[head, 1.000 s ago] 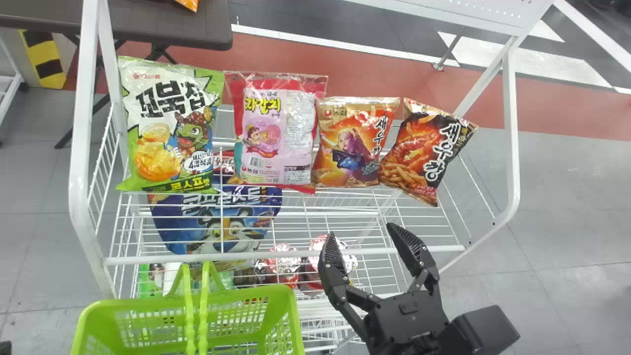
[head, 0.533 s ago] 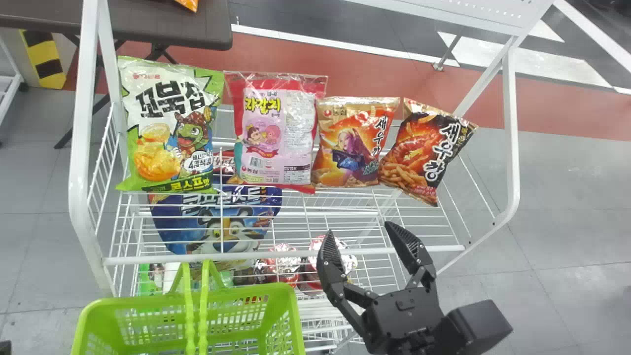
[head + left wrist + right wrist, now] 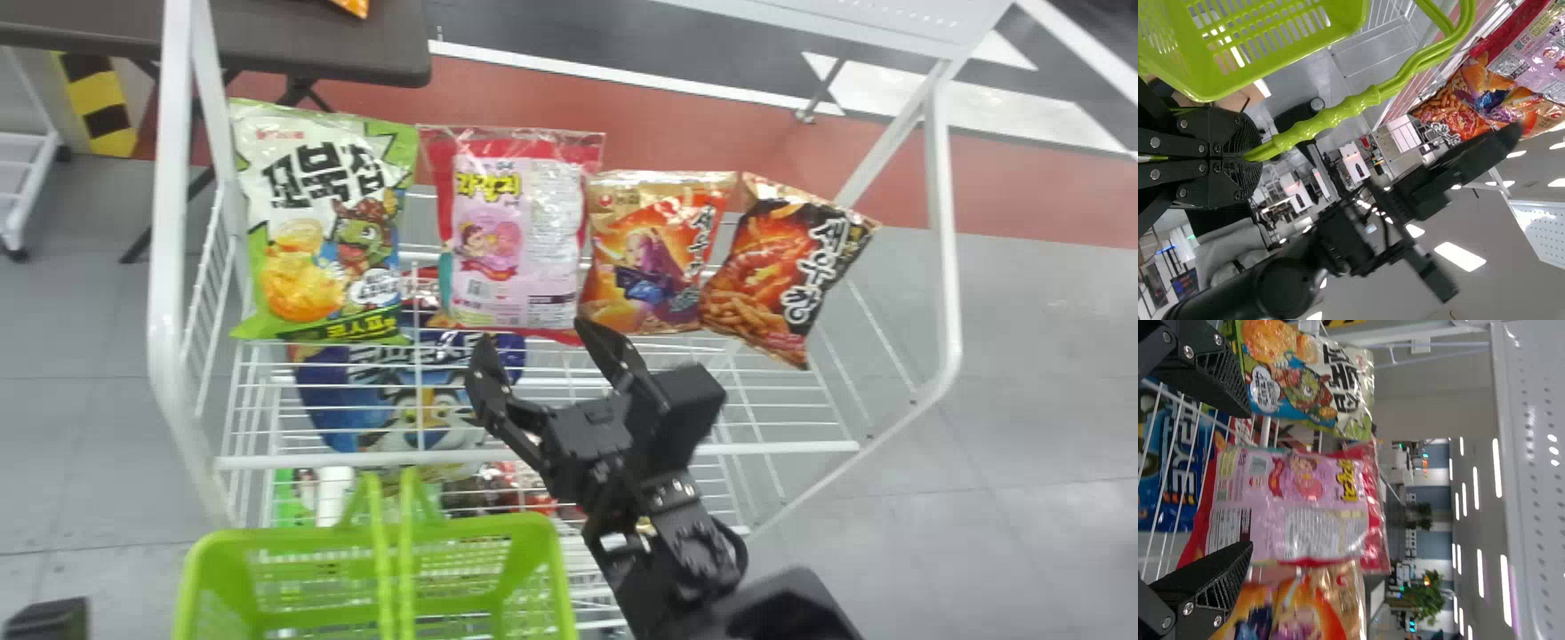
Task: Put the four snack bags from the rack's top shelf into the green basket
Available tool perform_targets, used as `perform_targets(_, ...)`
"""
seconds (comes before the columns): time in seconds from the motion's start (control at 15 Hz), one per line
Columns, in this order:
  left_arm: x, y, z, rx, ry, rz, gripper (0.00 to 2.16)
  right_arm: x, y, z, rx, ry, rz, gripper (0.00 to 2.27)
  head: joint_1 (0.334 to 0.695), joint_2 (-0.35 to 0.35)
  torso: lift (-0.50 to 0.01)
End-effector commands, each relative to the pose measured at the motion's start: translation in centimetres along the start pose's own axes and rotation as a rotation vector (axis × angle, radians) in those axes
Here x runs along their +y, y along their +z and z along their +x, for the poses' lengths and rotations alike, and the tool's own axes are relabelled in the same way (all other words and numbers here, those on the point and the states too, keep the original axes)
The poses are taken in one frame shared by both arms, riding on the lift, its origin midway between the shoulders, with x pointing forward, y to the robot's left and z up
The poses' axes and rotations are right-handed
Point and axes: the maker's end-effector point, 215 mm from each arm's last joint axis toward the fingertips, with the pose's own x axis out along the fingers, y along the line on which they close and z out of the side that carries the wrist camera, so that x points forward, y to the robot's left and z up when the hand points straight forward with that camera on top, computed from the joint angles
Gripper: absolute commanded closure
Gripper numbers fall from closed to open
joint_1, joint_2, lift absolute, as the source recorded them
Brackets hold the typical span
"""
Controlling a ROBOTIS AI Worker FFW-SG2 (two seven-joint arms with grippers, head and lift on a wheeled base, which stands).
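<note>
Pink bag is just past my R pincer, but green bag is prob my next grab. R pincer is wide open w/ nothing in it. L pincer is closed on the handle of the green basket, which is nearer me than R pincer and off to its left. All 4 bags are on the top shelf: green bag left of R pincer, orange bag a bit right, dark bag farther right.

Orange bag is so close to pink bag that one finger could shove it or pinch both. Pink bag looks wide & slick, so a bad pinch might push it back or let it slip. If L pincer tips the handle, the green basket could swing.

Can't tell if R pincer's tips touch pink bag. Head view cuts off the green basket's near side, & R wrist view cuts off part of orange bag.
</note>
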Motion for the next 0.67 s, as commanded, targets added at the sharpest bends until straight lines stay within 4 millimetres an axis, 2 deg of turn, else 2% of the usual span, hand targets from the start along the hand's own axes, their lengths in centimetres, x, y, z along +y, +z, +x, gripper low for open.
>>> perform_targets(0.0, 0.2, -0.1, 0.0, 0.007, 0.003, 0.002, 2.12, 4.4, 0.5, 4.2, 0.030, 0.071, 0.002, 0.14, 0.695, -0.189, 0.000)
perform_targets(0.13, 0.2, -0.1, 0.1, 0.011, -0.001, 0.002, 2.12, 7.0, 0.8, 7.0, 0.045, 0.093, -0.003, 0.14, 0.695, -0.113, 0.000)
perform_targets(0.27, 0.3, -0.1, -0.2, 0.014, -0.002, 0.006, 2.12, 8.2, 0.6, 9.1, 0.061, 0.106, -0.018, 0.15, 0.695, -0.035, 0.000)
perform_targets(0.4, 0.3, 0.0, -0.5, 0.014, -0.002, 0.010, 2.12, 8.3, -0.5, 10.8, 0.103, 0.114, -0.043, 0.15, 0.695, 0.003, 0.000)
perform_targets(0.6, 0.5, 0.2, -1.0, 0.013, 0.000, 0.008, 2.12, 8.6, -0.8, 13.1, 0.139, 0.130, -0.076, 0.17, 0.695, 0.028, 0.000)
